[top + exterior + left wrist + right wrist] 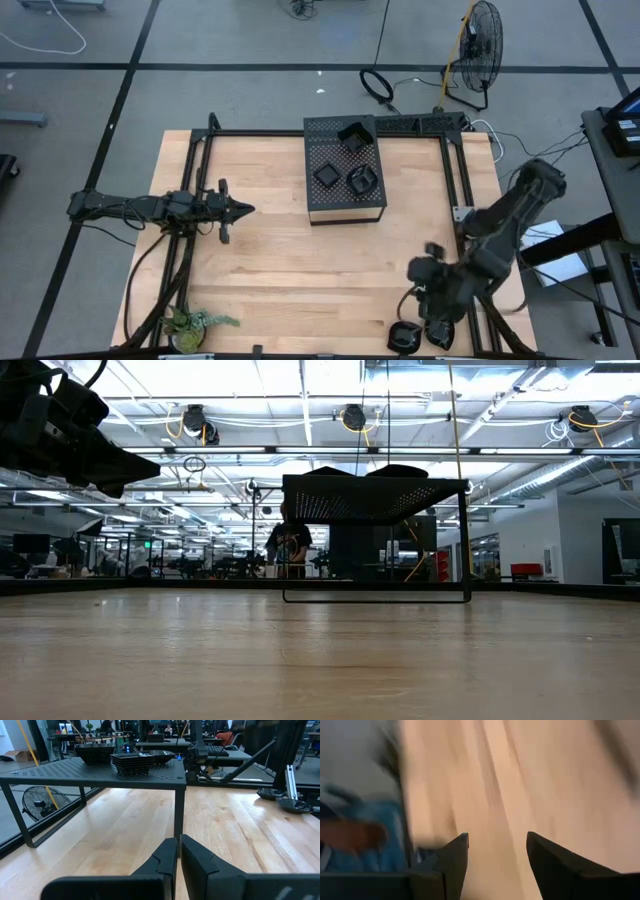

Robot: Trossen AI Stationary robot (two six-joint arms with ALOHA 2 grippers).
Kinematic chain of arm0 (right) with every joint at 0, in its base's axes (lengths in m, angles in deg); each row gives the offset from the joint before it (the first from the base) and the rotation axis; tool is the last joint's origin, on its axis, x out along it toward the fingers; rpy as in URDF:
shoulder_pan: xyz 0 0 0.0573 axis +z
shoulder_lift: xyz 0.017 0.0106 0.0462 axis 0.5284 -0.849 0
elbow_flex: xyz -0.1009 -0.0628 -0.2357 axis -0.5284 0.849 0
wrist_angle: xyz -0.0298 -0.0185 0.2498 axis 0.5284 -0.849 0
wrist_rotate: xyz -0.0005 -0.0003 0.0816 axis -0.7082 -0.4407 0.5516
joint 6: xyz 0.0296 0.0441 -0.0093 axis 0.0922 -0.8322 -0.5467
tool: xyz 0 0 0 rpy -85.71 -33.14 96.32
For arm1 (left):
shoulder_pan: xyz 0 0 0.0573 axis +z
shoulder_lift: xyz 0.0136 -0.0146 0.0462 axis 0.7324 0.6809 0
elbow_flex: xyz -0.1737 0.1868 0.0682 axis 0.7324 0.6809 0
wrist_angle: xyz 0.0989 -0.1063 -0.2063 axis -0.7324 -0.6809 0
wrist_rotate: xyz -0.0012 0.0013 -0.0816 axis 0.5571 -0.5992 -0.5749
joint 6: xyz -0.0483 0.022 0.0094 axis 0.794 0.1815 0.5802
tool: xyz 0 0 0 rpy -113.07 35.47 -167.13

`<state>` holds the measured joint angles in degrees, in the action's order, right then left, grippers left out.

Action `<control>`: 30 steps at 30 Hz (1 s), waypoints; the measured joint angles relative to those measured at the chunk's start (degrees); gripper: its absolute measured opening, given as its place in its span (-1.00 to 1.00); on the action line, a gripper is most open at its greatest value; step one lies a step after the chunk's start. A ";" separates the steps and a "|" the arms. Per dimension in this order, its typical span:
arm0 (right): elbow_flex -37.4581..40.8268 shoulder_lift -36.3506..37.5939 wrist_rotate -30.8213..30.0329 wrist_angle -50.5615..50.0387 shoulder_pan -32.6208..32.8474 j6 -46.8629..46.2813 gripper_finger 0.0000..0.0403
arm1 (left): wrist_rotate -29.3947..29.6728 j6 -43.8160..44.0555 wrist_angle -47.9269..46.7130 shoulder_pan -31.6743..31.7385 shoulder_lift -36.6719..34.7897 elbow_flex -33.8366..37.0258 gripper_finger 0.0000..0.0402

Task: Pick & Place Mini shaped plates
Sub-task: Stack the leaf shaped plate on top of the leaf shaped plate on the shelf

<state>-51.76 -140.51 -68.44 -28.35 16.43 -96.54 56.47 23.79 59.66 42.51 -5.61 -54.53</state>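
Note:
Several mini shaped plates (352, 135) (327, 174) (361, 181) rest on top of the black perforated box (345, 170) at the table's far middle. In the left wrist view they show as a stack (132, 761) between two bowl-like dishes (95, 752). Two more plates (403, 337) (440, 335) lie on the wood at the near right corner. My right gripper (428, 305) (497, 840) hangs open just above and beside these two, with nothing between its fingers. My left gripper (240, 209) (178, 842) is shut and level at the left, pointing toward the box.
A small green plant (195, 322) stands at the near left corner. A black frame (460, 180) runs along the table's far and right edges. Bare wood (300, 270) lies between the box and the near edge. A fan (480, 45) stands on the floor beyond.

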 joint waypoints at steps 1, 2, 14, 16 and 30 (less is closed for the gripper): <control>0.34 -1.27 3.87 -3.55 1.05 -5.59 -0.06 | 0.00 0.00 0.00 0.00 -0.01 0.00 -0.87; 0.99 -2.41 8.11 -6.63 2.08 -10.50 -0.07 | 0.00 0.00 0.00 -0.01 0.00 0.00 -0.87; 18.60 -5.11 28.48 11.52 10.47 -30.15 -0.10 | 0.00 0.00 0.00 -0.02 0.01 0.00 -0.87; 21.14 -4.81 28.51 16.32 10.64 -31.31 -0.11 | 0.00 0.00 0.00 0.00 -0.01 0.00 -0.87; 27.67 -4.60 28.25 25.08 10.66 -33.76 -0.23 | 0.00 0.00 0.00 0.00 -0.01 0.00 -0.87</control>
<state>-24.08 -145.12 -40.19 -3.27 27.09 -130.30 56.47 23.79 59.66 42.50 -5.63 -54.53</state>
